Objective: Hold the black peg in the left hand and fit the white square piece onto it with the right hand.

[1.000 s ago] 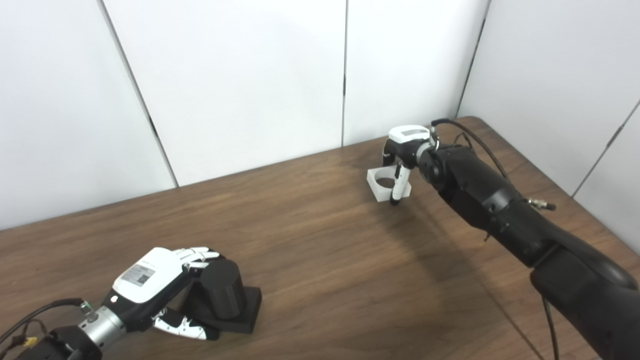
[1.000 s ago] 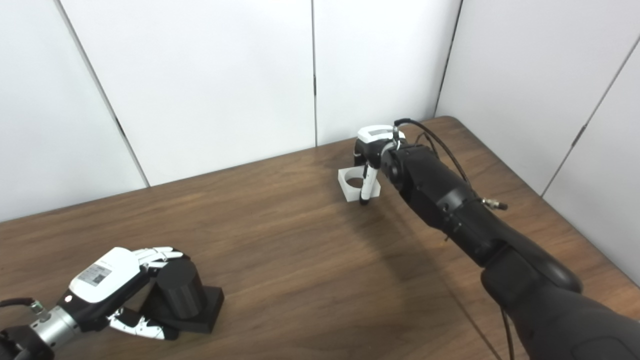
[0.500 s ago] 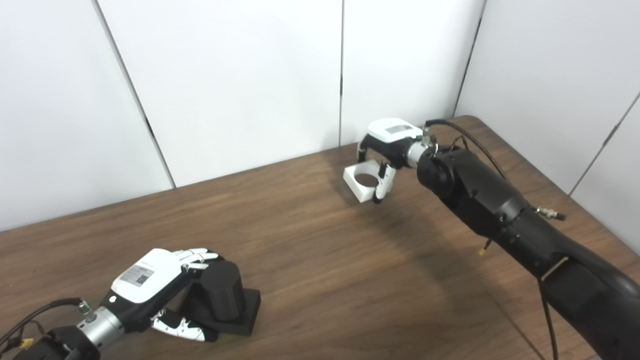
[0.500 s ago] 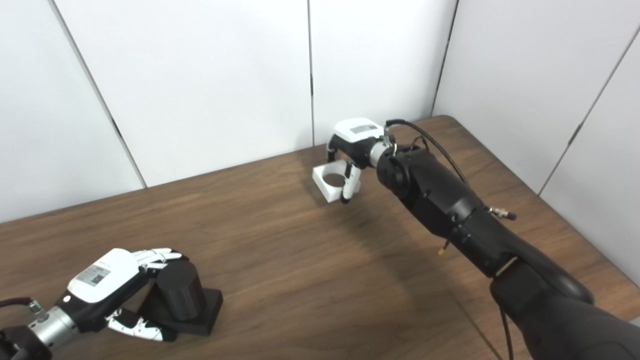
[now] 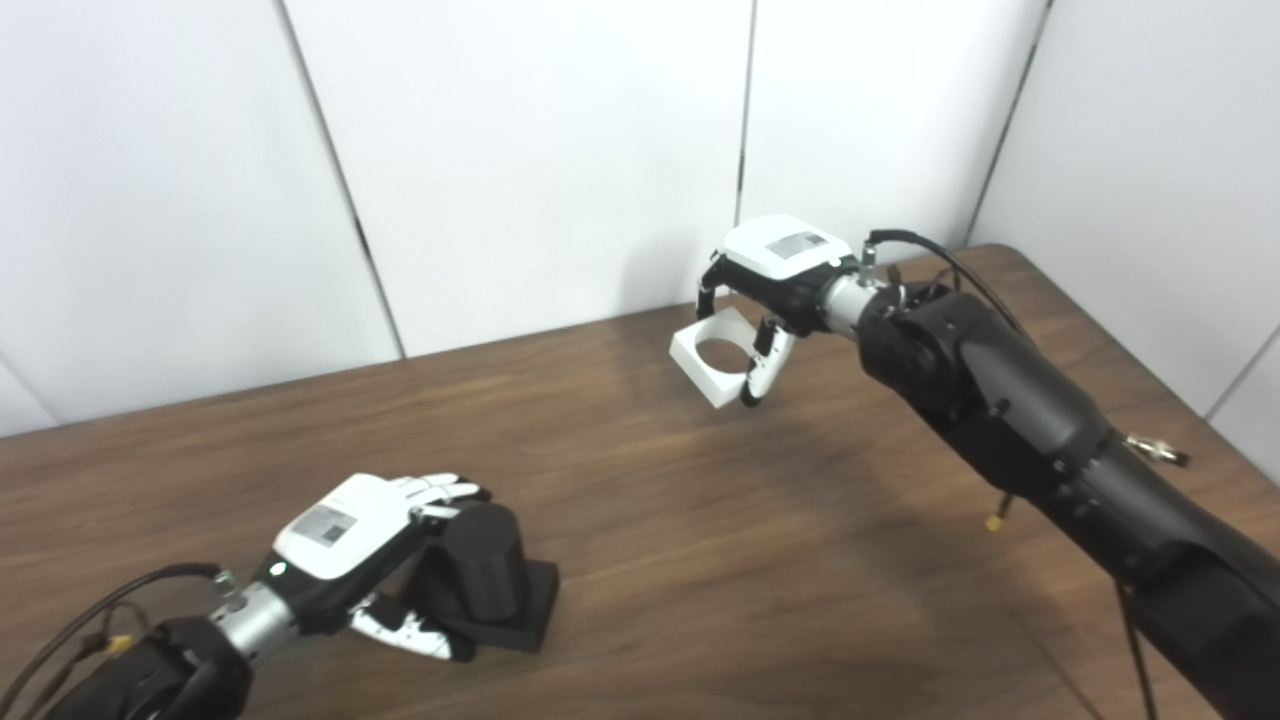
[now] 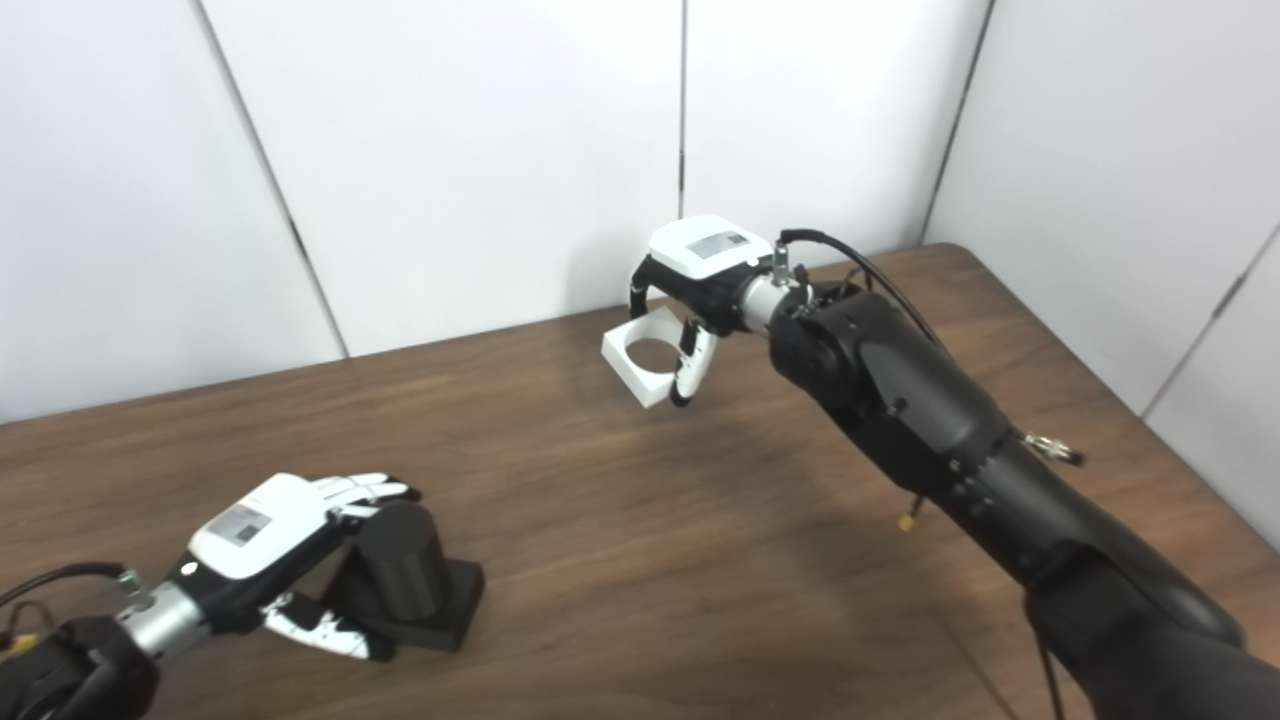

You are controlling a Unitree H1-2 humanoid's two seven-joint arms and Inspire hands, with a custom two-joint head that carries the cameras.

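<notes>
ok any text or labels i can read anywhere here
None can be read.
Left hand: a grey label on its white back, print too blurred to read.
Right hand: a grey label on its white back, also too blurred.
Black peg, white square piece and table: no markings visible.

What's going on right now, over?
Left hand shut on black peg, which rests on table. Right hand shut on white piece, held above table, apart from peg. Nothing between them.
</notes>
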